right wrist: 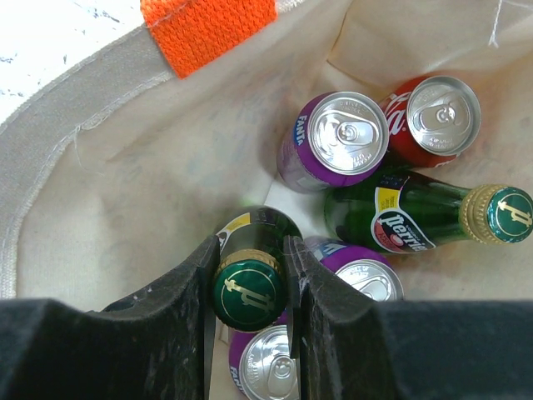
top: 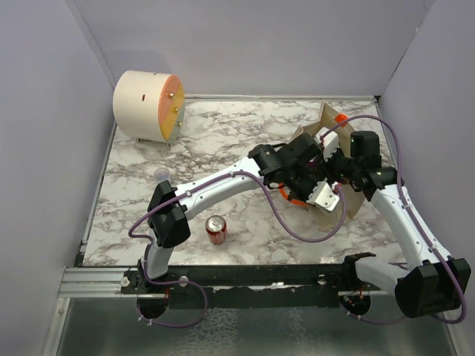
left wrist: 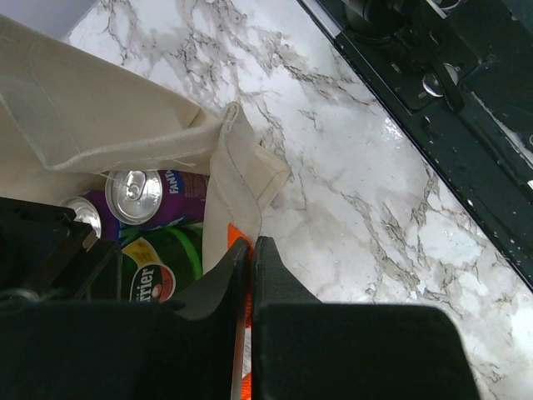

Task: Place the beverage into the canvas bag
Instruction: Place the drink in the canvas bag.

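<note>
1. Perrier bottle (right wrist: 248, 293) stands upright inside the canvas bag (right wrist: 125, 192), over the drinks at the bag's bottom. My right gripper (right wrist: 250, 248) is clamped narrow on its cap and neck. I cannot tell whether its base rests on anything.
2. First risk, as I judge it: releasing from here puts glass onto metal. Right beneath the bottle, inside the bag, a purple can (right wrist: 362, 277) shows on one side and another purple can (right wrist: 262, 367) on the other. The bottle could land on a can top and tip over. It might then knock the second bottle (right wrist: 408, 218), which lies on its side deeper in the bag.
3. Second risk: the hold is only at the top, a smooth, narrow spot. A jerk could make the bottle slide or swing into the Fanta can (right wrist: 337, 137) or the red cola can (right wrist: 437, 112) further inside the bag.
4. Third risk: my left gripper (left wrist: 252, 250) is pinched tight on the bag's rim at the orange handle (left wrist: 236, 237). If that pinch slips, the cloth could fold in over my right wrist and snag on withdrawal.
5. Relative to the fingers: the cap sits between the two pads (right wrist: 179, 292), touching both, and the green shoulder shows just beyond the tips.
6. Outside the bag, toward the arm bases, a red can (top: 216, 228) stands on the table (top: 223, 141).
</note>
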Tool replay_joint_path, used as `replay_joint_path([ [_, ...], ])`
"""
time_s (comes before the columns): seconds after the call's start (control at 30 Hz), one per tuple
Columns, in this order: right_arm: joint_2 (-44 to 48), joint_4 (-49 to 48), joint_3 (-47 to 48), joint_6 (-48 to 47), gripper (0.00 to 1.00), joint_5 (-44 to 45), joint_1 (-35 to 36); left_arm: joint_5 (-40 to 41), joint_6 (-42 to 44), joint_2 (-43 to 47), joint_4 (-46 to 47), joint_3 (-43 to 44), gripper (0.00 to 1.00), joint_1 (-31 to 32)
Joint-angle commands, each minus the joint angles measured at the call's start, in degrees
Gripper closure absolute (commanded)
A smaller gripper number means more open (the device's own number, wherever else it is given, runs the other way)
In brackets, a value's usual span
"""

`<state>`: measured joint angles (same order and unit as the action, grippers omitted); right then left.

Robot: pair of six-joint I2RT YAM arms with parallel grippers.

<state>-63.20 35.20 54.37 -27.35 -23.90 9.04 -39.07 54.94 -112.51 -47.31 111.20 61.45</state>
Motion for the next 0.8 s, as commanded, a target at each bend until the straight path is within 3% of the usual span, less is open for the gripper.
replay_joint_path([
  [0.0, -0.16, 0.64, -1.65, -0.35, 0.99, 2.08, 0.1, -1.04, -0.16, 2.67, -0.48, 2.35, 1.0, -0.3],
  [0.77, -3.63, 3.41, -5.79, -2.98, 0.99, 7.12, 0.01, -5.73, 0.52, 2.54, 1.98, 4.86, 1.0, -3.82],
])
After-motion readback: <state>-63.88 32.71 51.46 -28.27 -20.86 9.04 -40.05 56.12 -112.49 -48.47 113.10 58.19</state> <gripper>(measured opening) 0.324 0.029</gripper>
